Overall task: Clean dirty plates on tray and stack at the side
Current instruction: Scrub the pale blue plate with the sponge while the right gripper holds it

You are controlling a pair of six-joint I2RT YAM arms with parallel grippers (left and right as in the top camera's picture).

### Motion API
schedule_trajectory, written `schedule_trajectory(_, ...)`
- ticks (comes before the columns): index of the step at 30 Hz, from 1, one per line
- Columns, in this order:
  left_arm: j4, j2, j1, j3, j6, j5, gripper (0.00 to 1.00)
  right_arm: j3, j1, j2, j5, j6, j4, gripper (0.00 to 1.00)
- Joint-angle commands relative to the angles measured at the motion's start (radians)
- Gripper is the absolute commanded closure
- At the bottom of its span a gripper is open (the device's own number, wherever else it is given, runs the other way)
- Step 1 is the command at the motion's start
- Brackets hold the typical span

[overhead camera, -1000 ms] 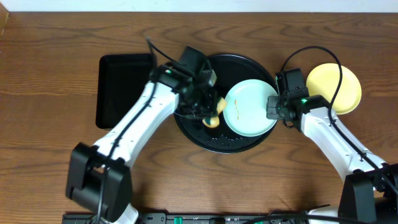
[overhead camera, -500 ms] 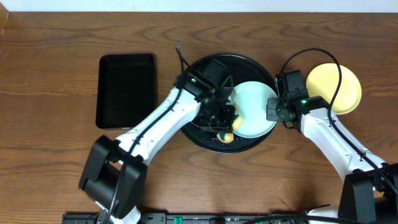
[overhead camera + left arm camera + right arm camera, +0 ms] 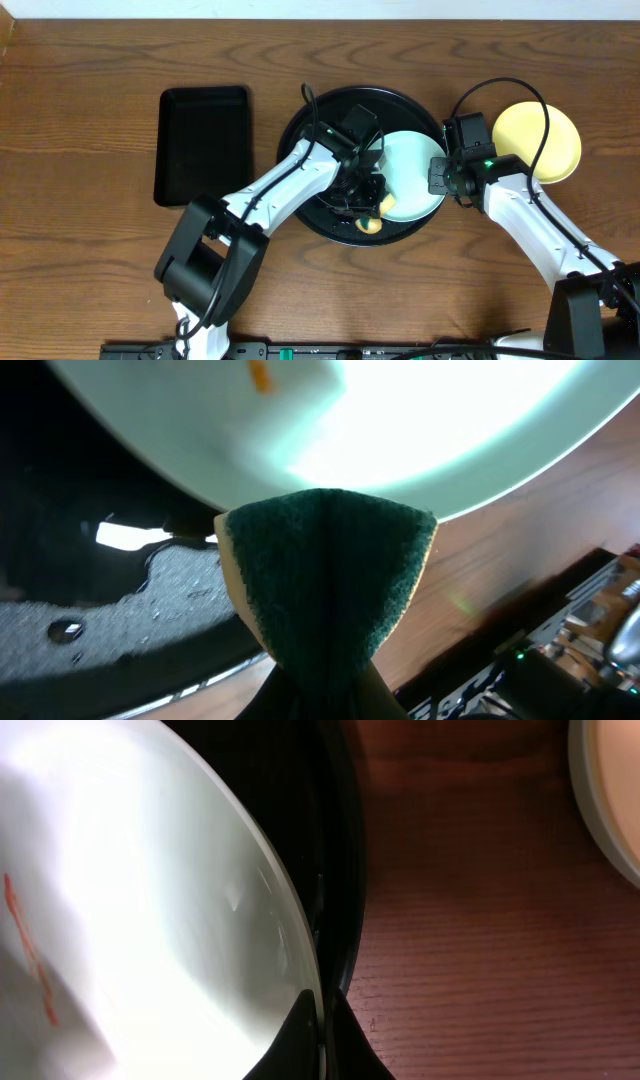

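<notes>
The mint plate (image 3: pixel 415 165) was seen in the round tray (image 3: pixel 400 105), in the tray's R half. Its R rim was pinched between the closed fingers of the R gripper (image 3: pixel 438 174) at the tray's R edge. In the R wrist cam the fingertips were met on the plate rim, just inside the tray wall. Thin orange smears (image 3: pixel 28 945) were seen on the plate face.

The L gripper (image 3: pixel 370 198) was clamped tight on a sponge (image 3: pixel 325 575), green scrub side out w/ yellow backing behind, held at the plate's lower-L rim toward the tray's front.

Vs. a sec. earlier, the L arm had been swung from the tray's centre-L across to the plate, so more of the plate's L side was covered. The sponge had been carried toward the tray's front rim. R gripper & plate were not shifted.

A yellow plate (image 3: pixel 540 140) was set on the table (image 3: pixel 100 250) near the tray's R side, apart from it. A rect. black tray (image 3: pixel 203 143) lay L of the tray.
</notes>
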Motion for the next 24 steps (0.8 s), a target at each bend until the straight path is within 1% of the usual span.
schedule_trajectory(1, 0.019, 0.029, -0.002, 0.021, -0.004, 0.061, 0.92, -0.008, -0.010, -0.010, -0.008, -0.007, -0.004, 0.99)
schedule_trajectory(8, 0.036, 0.063, -0.002, 0.021, -0.005, 0.067, 0.92, -0.008, -0.010, -0.010, -0.008, -0.007, -0.004, 0.99)
schedule_trajectory(17, 0.108, 0.062, -0.002, 0.021, -0.004, 0.066, 0.92, -0.008, -0.010, -0.010, -0.008, -0.007, -0.004, 0.99)
schedule_trajectory(24, 0.269, 0.062, 0.021, 0.021, -0.001, 0.061, 0.92, -0.008, -0.010, -0.010, -0.008, -0.008, -0.005, 0.99)
